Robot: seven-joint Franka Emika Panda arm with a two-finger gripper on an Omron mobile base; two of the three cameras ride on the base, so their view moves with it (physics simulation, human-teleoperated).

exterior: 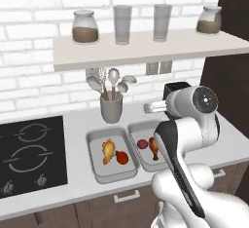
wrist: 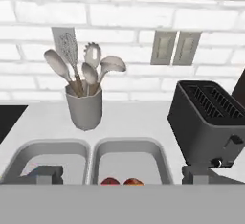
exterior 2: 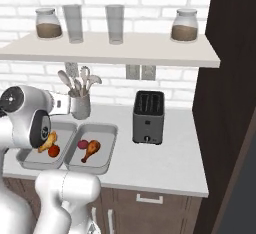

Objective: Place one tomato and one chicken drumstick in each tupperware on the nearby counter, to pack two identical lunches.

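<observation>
On the pale counter [exterior: 78, 124], two grey tupperware trays sit side by side just in front of the utensil holder [exterior: 111, 108], the landmark here. The tray [exterior: 110, 154] nearer the black cooktop [exterior: 30, 154] holds a golden drumstick [exterior: 108, 150] touching a bright red tomato [exterior: 122, 157]. The tray [exterior 2: 91, 150] toward the toaster [exterior 2: 148, 115] (partly hidden by the arm in the left base view) holds a brown drumstick [exterior 2: 91, 150] beside a crimson tomato [exterior 2: 82, 144]. The gripper [wrist: 122, 175] hangs above both trays, jaws spread wide and empty.
</observation>
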